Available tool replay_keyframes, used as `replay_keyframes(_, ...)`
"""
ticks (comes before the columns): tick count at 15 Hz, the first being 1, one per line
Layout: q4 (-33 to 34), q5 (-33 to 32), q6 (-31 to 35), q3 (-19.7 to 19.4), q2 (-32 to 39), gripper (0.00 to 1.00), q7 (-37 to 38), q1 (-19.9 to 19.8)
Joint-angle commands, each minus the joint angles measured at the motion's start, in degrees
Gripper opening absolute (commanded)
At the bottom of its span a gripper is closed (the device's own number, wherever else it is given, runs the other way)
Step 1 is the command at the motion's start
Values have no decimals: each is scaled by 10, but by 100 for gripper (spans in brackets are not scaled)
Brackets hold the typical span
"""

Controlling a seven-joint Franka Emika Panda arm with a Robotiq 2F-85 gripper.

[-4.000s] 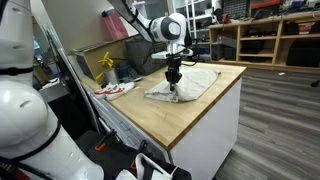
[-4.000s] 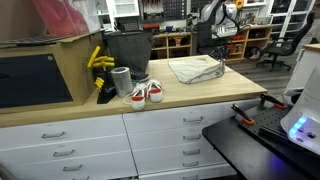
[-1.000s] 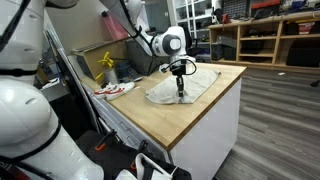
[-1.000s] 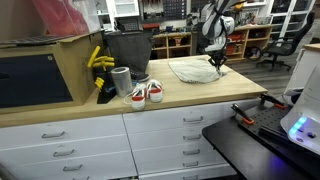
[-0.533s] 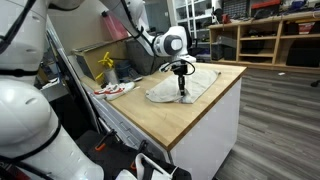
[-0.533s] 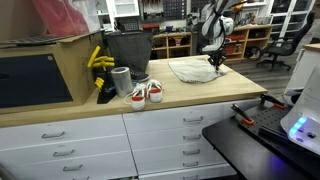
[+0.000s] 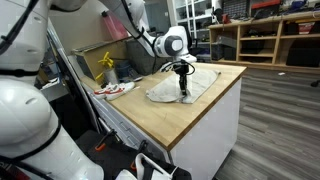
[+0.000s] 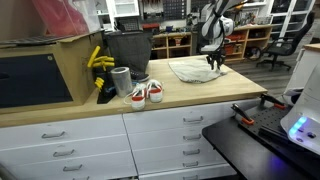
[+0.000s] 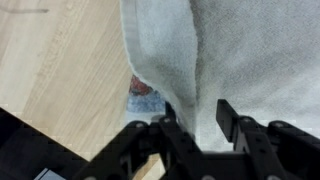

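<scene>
A white towel (image 7: 170, 90) (image 8: 192, 69) lies rumpled on the wooden countertop (image 7: 200, 118) (image 8: 200, 93). My gripper (image 7: 182, 93) (image 8: 215, 63) points straight down onto the towel near its edge. In the wrist view the towel (image 9: 250, 50) fills most of the picture, and a raised fold runs down toward the gripper (image 9: 198, 125). The two black fingers (image 9: 228, 115) stand apart with towel cloth showing in the gap, and nothing is pinched. A small red and blue label (image 9: 140, 92) peeks out at the towel's edge.
A pair of red and white shoes (image 8: 146, 93) (image 7: 113, 90), a grey cup (image 8: 121, 80), a black bin (image 8: 125, 50) and a yellow object (image 8: 97, 60) stand at one end of the counter. Drawers (image 8: 150, 140) sit below the countertop. Shelving and an office chair (image 8: 290, 45) lie beyond.
The jaws have spread apart over the towel fold that they were shut on earlier. The arm has moved sideways and down.
</scene>
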Motion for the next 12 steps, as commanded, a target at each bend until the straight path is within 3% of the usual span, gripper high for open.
replay_keyframes(1, -19, 22, 33, 6, -22, 80, 0, 1)
replay_keyframes(4, -22, 39, 48, 17, -31, 99, -4, 3)
replay_keyframes(12, -65, 37, 198, 25, -42, 100, -15, 34)
